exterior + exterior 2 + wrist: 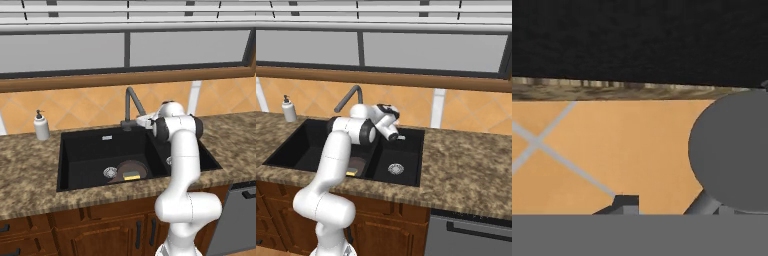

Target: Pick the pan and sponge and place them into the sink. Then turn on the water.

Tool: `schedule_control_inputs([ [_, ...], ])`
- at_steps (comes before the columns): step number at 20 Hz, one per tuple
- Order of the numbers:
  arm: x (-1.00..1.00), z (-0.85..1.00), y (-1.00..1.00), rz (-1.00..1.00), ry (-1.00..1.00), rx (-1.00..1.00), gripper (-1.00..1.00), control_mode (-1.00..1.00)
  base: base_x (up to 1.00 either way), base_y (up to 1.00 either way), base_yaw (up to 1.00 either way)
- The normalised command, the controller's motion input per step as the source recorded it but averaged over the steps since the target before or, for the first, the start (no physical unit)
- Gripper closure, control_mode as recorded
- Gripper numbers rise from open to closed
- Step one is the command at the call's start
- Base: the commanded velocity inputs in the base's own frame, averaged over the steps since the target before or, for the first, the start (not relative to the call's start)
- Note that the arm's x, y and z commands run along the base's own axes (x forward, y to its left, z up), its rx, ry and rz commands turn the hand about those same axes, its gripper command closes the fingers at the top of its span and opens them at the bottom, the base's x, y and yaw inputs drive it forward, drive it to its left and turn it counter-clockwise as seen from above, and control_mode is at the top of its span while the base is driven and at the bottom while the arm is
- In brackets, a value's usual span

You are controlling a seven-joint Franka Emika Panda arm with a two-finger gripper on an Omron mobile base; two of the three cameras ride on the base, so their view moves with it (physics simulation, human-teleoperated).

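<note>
In the large basin of the black double sink point(70, 155) the round dark brown pan point(131, 168) is seen, the yellow sponge point(132, 175) on it. The gripper point(398, 136) is beside the dark grey gooseneck faucet point(131, 102) — finger spread cannot be told; the lever, probably near the base, is best pushed gently.

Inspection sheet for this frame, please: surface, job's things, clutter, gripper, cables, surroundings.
Surface: speckled granite counter.
Job's things: pan in the large basin of the sink, sponge lying in the pan; no water seen at the faucet.
Clutter: soap dispenser on the counter, left of the sink.
Gripper: gripper raised near the faucet base; open or shut cannot be told.
Cables: nothing seen.
Surroundings: orange tiled wall, window, wooden cabinets.
</note>
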Motion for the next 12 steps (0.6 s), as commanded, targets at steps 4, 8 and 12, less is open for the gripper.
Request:
schedule_control_inputs([
  [4,0.42,-0.01,-1.0,-0.18,0.09,0.16,1.0,-1.0,0.0,0.0,0.0],
  [8,0.4,-0.01,-1.0,-0.16,0.08,0.15,1.0,-1.0,0.0,0.0,0.0],
  [12,0.15,0.04,-1.0,-0.07,0.04,0.21,1.0,-1.0,0.0,0.0,0.0],
])
